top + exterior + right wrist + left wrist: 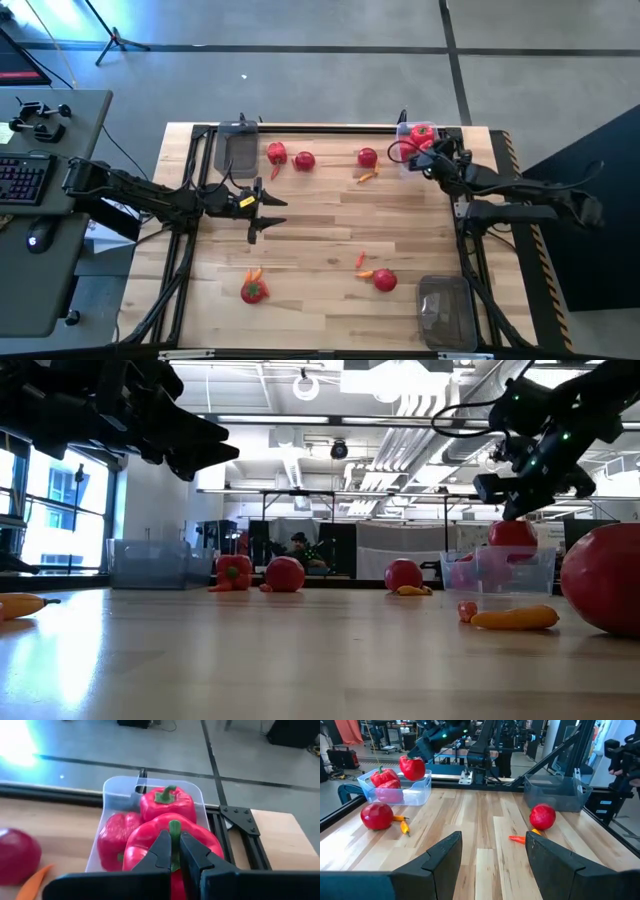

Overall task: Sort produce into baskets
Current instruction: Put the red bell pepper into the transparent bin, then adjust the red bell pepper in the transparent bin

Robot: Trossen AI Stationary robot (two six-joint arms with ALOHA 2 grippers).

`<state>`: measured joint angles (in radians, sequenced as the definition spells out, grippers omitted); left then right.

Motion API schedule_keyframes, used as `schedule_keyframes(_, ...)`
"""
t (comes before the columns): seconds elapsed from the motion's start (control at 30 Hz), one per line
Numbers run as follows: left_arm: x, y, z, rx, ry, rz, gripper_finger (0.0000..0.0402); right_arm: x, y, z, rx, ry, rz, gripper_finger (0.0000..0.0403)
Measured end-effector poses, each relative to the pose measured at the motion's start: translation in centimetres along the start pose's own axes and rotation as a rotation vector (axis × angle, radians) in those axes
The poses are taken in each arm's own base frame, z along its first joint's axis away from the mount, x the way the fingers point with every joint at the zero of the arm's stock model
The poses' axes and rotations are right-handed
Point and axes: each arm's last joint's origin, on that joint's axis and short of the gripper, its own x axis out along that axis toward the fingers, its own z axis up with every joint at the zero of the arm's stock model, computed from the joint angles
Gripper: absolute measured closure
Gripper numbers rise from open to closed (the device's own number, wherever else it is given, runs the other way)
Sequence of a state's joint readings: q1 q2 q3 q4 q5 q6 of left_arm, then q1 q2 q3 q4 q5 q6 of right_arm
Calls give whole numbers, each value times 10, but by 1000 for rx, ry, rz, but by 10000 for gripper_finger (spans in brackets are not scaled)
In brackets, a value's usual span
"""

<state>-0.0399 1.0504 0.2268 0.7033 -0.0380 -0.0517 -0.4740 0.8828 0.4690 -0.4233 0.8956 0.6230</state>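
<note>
My right gripper [175,841] is shut on the green stem of a glossy red pepper [150,851], over the clear basket [408,150] at the table's far right. Two more red peppers [167,802] lie in that basket. The held pepper also shows in the left wrist view [412,767] and the low view [513,533]. My left gripper [262,210] is open and empty above the table's left middle. My right gripper pinches the pepper's green stem [173,829] between its two fingers, coming from above and slanting toward the far edge. The pepper hangs below the fingers, stem up, at about the basket's rim. I cannot tell whether it touches the peppers beneath.
An empty basket [237,148] stands far left, another [445,308] near right. A pepper [277,153], two tomatoes [304,160] [367,157] and small chili peppers lie at the far side. A pepper [253,290], a tomato [385,281] and small chili peppers lie near.
</note>
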Motion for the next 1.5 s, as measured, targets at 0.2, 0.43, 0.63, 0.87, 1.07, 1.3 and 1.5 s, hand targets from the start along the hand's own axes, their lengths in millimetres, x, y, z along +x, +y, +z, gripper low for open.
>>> schedule_keyframes(0.2, 0, 0, 0, 1, 1, 0, 195, 12, -8, -8, 23, 43, -30, 403)
schedule_keyframes(0.43, 0, 0, 0, 1, 1, 0, 195, 21, -15, -21, 29, 107, -33, 403)
schedule_keyframes(0.63, 0, 0, 0, 2, 2, 0, 195, 26, -20, -28, 26, 128, -64, 402)
schedule_keyframes(0.87, 0, 0, 0, 0, 3, 0, 195, 28, -23, -28, 38, 134, -78, 350)
schedule_keyframes(1.07, 0, 0, 0, 0, 3, 0, 195, 25, -22, -19, 8, 130, -72, 265)
schedule_keyframes(1.3, 0, 0, 0, 0, 3, 0, 195, 10, -10, 15, -26, 113, 42, 246)
schedule_keyframes(1.5, 0, 0, -1, 1, 8, 4, 195, 21, 4, 14, -82, 180, 173, 371)
